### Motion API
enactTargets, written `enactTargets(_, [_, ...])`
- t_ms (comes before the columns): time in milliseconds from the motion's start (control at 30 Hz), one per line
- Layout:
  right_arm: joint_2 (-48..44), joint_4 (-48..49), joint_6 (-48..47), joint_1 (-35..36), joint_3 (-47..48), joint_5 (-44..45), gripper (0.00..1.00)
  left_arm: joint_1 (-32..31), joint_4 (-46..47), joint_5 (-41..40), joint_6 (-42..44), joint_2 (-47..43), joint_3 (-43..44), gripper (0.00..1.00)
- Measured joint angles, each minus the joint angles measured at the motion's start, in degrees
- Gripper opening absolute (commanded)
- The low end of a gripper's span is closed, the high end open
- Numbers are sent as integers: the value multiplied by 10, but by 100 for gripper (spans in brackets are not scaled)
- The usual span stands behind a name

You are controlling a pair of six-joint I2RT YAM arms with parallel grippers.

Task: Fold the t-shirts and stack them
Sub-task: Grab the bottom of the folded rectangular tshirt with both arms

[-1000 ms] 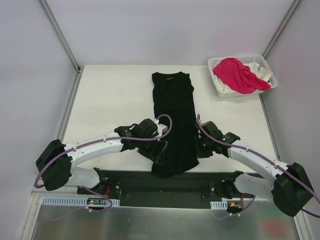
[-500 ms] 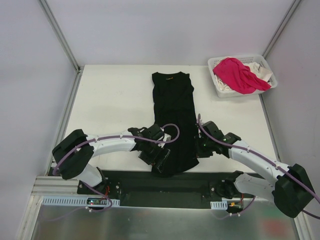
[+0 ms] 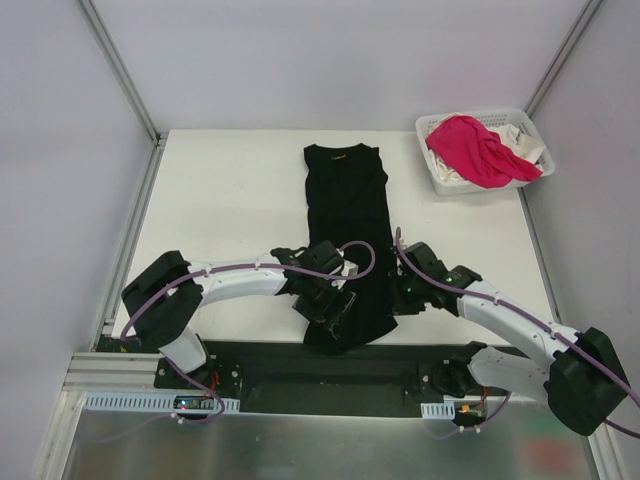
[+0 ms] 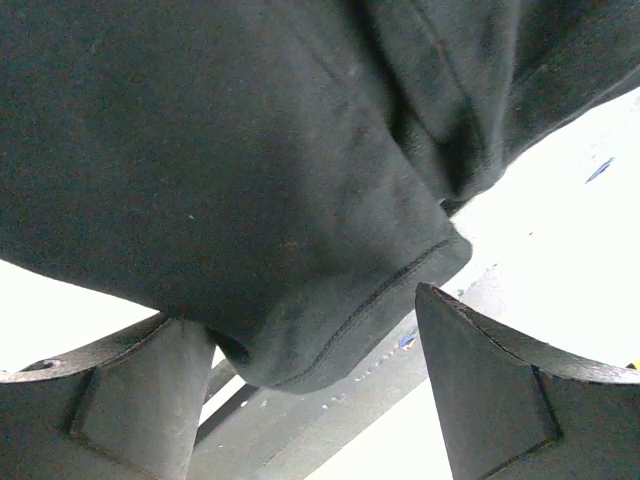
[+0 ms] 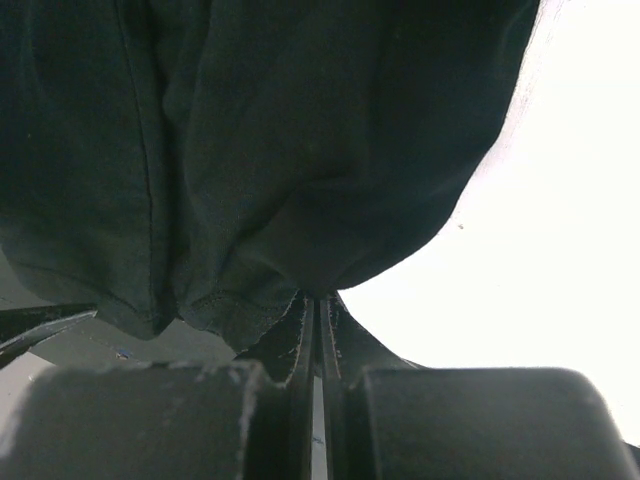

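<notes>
Swung inward, left gripper [image 3: 338,315] gapes over black shirt [image 3: 345,210]; right gripper [image 3: 398,298] pinches its half-hidden edge.

No text, brand or number can be read on the black t-shirt [image 3: 347,215] or the basket [image 3: 438,181].

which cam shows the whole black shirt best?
Top external: the black shirt lies full length on the table, folded narrow, collar at the far end. Left wrist shows only a hem corner inside the open left claw. Right wrist shows only bunched hem pinched in the shut right claw.
</notes>
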Motion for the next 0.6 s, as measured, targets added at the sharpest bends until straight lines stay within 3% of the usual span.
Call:
enactTargets(400, [0, 3, 0, 0, -2, 0, 1, -14, 0, 3, 0, 15, 17, 75])
enactTargets(600, [1, 4, 0, 0, -2, 0, 1, -14, 0, 3, 0, 15, 15, 67])
